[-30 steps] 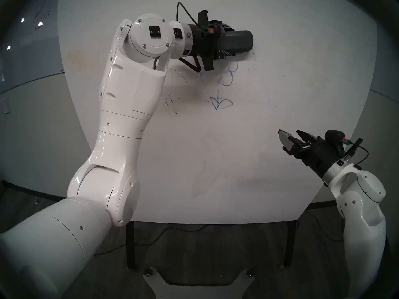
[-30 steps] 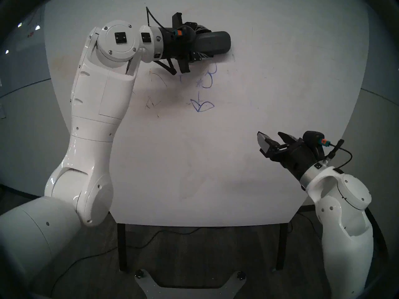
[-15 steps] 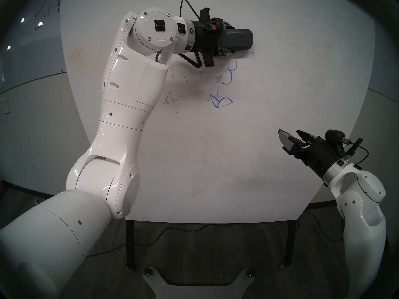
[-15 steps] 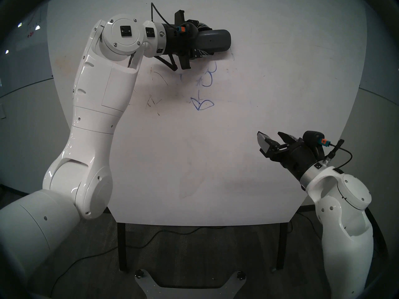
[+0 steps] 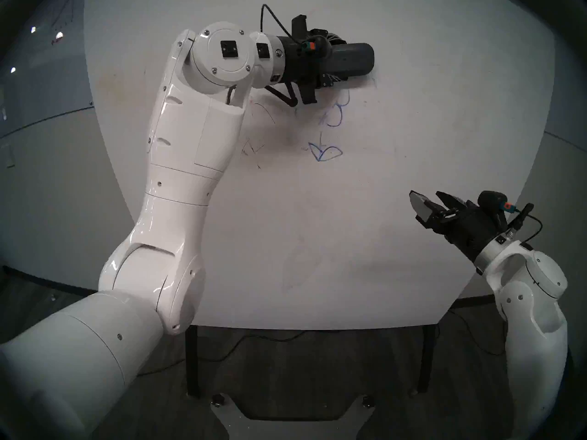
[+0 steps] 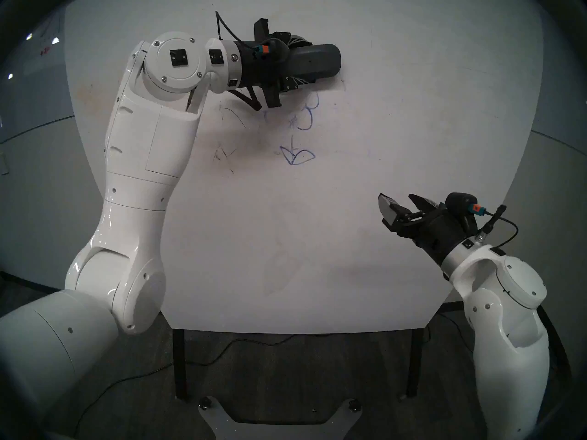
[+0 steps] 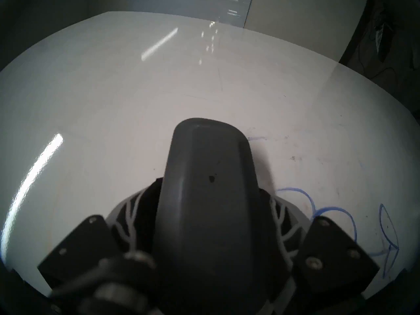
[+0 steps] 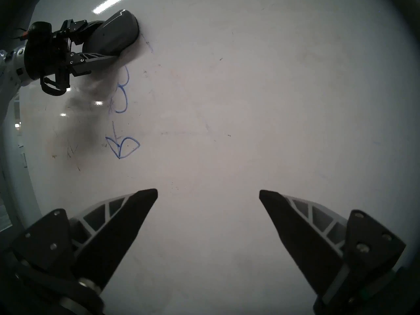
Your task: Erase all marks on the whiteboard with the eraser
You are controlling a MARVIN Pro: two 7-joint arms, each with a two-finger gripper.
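Here, one whiteboard [image 5: 413,128] is seen, set upright and carried on dark legs, and two arms are raised in front of it. One eraser [image 5: 352,60], a dark grey oblong block with a tiny dot on its top, is held by the left gripper [image 5: 333,61]; the two fingers [image 7: 281,219] of that gripper are closed partway against the eraser's two long sides, and its far rounded end is pressed to the board near the upper middle. Just below the eraser the marks [image 5: 336,115] are found: two blue petal loops stacked one under the other, a small scribble beside them, a short stem stroke, and lower down two joined leaves [image 5: 325,152] drawn in blue. One short blue dash [image 7: 256,138] is seen in the left wrist view just beside the eraser's tip. To the left of the blue lines a few thin dark scratchy stains [image 5: 252,150] are scattered, and brownish smudges are spread about the surface. The right gripper [image 5: 427,199] is held low at the right side of the board, well apart from the drawing; its two fingers [image 8: 127,219] are spread wide, and nothing is held between them.
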